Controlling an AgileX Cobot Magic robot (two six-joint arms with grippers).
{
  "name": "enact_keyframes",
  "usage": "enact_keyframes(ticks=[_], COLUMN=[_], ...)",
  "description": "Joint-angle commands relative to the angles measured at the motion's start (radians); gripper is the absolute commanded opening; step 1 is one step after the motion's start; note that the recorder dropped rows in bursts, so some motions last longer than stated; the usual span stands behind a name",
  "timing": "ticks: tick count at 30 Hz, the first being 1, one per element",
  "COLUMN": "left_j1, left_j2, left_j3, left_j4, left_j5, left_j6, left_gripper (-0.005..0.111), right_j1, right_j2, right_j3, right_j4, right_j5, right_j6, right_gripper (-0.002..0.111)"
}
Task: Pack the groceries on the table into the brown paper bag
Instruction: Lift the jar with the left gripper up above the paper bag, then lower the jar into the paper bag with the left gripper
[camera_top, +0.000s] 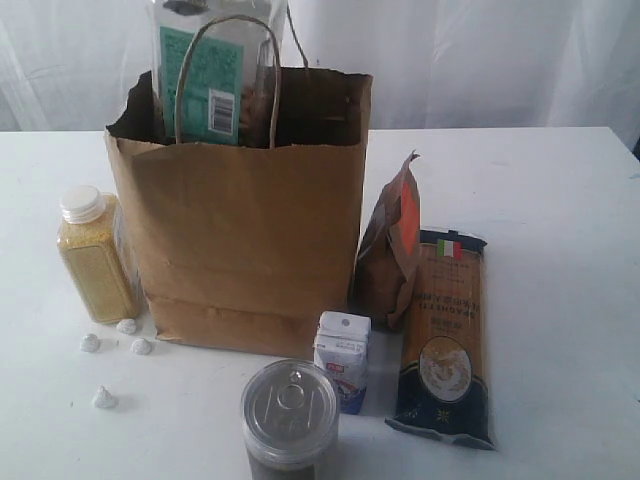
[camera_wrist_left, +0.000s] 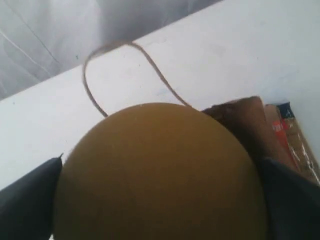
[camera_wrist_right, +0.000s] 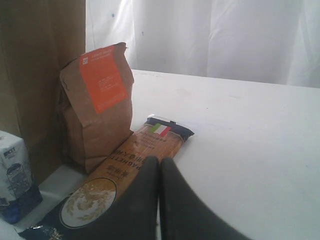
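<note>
The brown paper bag (camera_top: 250, 240) stands open on the table (camera_top: 560, 200). Half in its mouth, behind a cord handle, hangs a clear jar (camera_top: 215, 70) with a teal label. My left gripper (camera_wrist_left: 160, 200) is open around its yellow lid (camera_wrist_left: 160, 165), with a dark finger (camera_wrist_left: 30, 200) on either side. Beside the bag stand the yellow-grain bottle (camera_top: 95, 255), the can (camera_top: 290, 410), the carton (camera_top: 342, 360) and the pouch (camera_top: 392, 250); the spaghetti packet (camera_top: 443, 340) lies flat. My right gripper (camera_wrist_right: 160, 165) is shut and empty, well above the table.
Several small white wrapped pieces (camera_top: 104, 398) lie on the table left of the bag, near the bottle. A white curtain (camera_top: 480, 60) hangs behind the table. In the right wrist view the pouch (camera_wrist_right: 97, 110) stands against the bag (camera_wrist_right: 40, 75), with the carton (camera_wrist_right: 15, 175) close by.
</note>
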Motion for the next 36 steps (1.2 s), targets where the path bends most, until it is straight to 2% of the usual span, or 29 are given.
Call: enact_keyframes(ticks=[1,4,9,13,19,24,30,36], left_j1=[-0.002,-0.002,-0.002,-0.002,-0.002,0.009,0.054,0.054], left_j2=[-0.006,-0.011,-0.102,-0.182,-0.195,-0.195,-0.188,-0.168], left_j3=[0.085,0.166,0.406,0.582,0.755,0.793,0.793,0.798], left_j4=[-0.024,-0.031,-0.031,0.053,0.010,0.005,-0.005,-0.024], left_j5=[-0.031,-0.080,-0.242,-0.315,-0.493,-0.538,-0.512,-0.476], left_j6=[-0.004,-0.024,-0.083,-0.157,-0.188,-0.208,-0.206,-0.202], left_gripper=[0.000,0.000,0.000,0.000,0.000,0.000,0.000,0.000], right_j1=[-0.009,-0.009,-0.009,-0.009,-0.009,-0.009,-0.009,-0.009], right_j2=[-0.006,-0.006,-0.006,-0.006,-0.006,-0.006,-0.006,-0.006], right_j3=[0.006,0.006,0.006,0.006,0.006,0.006,0.006,0.006], right_j4=[-0.003,-0.003,-0.003,-0.003,-0.003,-0.003,-0.003,-0.003], right_j5=[0.000,0.000,0.000,0.002,0.002,0.002,0.002,0.002], right_j6=[0.004,0.004,0.004,0.003,0.003,0.003,0.003,0.003], right_gripper=[0.000,0.000,0.000,0.000,0.000,0.000,0.000,0.000])
